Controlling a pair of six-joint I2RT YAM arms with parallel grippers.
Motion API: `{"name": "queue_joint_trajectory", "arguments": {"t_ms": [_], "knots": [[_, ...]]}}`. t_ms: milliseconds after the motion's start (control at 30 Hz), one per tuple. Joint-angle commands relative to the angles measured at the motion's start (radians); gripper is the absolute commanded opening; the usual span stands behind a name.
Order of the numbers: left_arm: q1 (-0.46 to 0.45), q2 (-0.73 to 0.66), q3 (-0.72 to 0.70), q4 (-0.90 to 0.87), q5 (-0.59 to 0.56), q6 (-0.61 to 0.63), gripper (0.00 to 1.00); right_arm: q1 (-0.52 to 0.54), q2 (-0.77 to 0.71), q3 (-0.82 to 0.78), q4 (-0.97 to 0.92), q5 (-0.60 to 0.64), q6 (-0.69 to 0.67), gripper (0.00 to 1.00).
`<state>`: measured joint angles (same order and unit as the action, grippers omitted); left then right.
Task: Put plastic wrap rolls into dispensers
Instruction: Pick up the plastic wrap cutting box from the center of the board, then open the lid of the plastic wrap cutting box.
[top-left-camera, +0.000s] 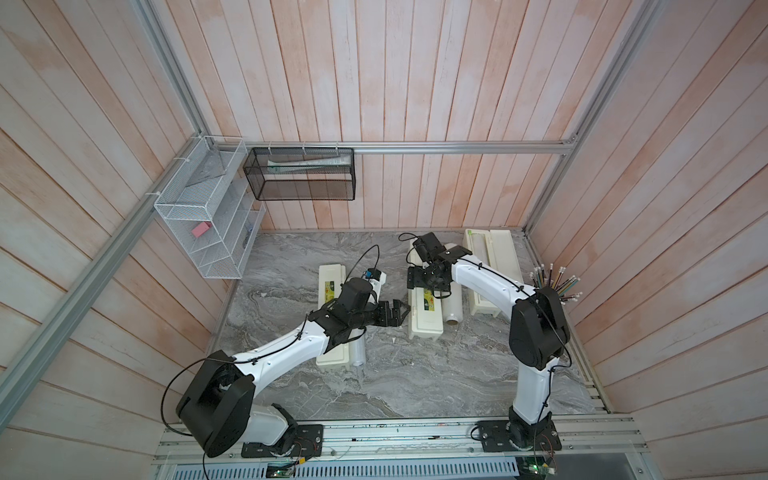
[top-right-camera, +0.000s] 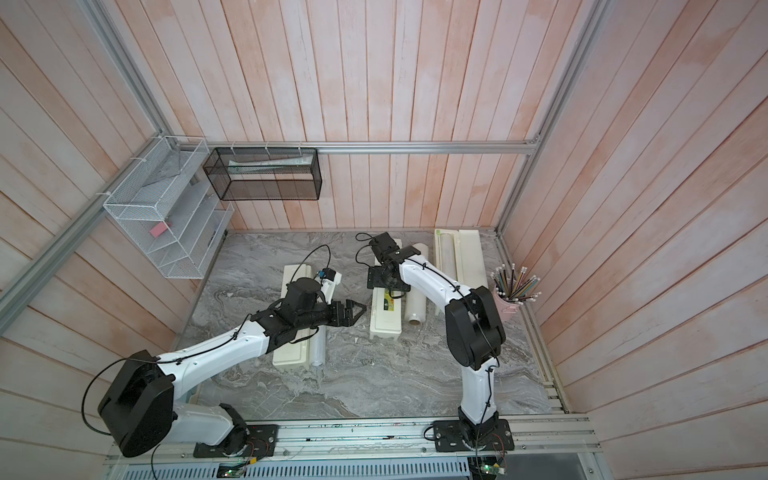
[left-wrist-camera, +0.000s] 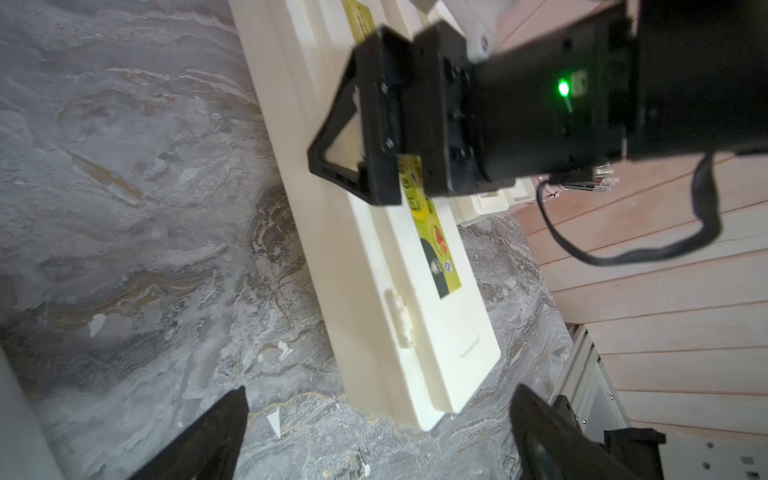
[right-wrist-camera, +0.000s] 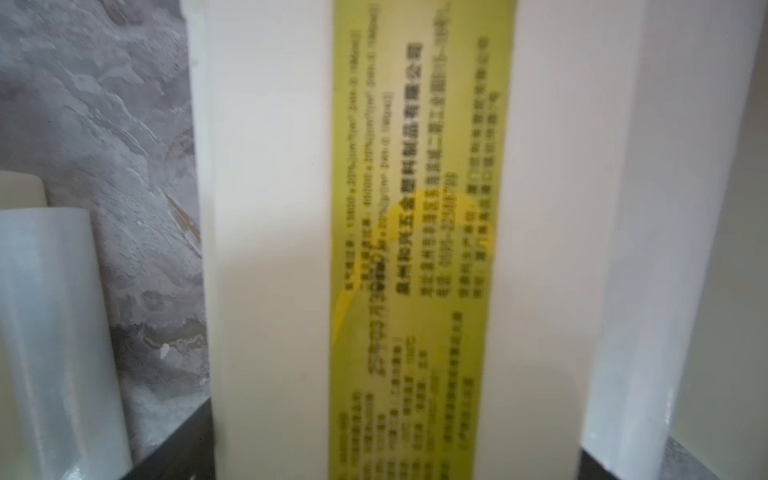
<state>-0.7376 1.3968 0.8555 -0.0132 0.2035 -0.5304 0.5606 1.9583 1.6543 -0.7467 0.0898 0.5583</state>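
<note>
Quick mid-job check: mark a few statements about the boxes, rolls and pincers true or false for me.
1. The left pincer is open and empty. True.
2. All three boxes are shut. False: the right box lies open.
3. A roll lies loose beside the middle box. True.
4. The right pincer is above the right box. False: it straddles the middle box.
</note>
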Motion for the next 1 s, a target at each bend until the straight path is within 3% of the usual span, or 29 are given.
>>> {"name": "queue_joint_trajectory", "arguments": {"t_ms": [0, 267, 533, 767, 967], "knots": [[-0.081, -0.014, -0.044, 0.078, -0.193, 0.116, 1.00, -0.018, 0.013, 0.080, -0.027, -0.040, -0.026, 0.86], [-0.247, -0.048, -0.153, 0.277, -0.474, 0.306, 1.00, -0.087, -0.032, 0.128, -0.016, -0.207, -0.033, 0.84], [-0.396, 0.087, -0.167, 0.528, -0.837, 0.659, 1.00, -0.116, -0.119, 0.091, 0.018, -0.322, 0.010, 0.82], [-0.418, 0.177, -0.170, 0.759, -0.953, 0.831, 1.00, -0.116, -0.186, 0.029, 0.057, -0.399, 0.047, 0.81], [-0.435, 0.236, -0.170, 0.934, -0.972, 0.979, 1.00, -0.115, -0.231, -0.046, 0.101, -0.450, 0.072, 0.81]]}}
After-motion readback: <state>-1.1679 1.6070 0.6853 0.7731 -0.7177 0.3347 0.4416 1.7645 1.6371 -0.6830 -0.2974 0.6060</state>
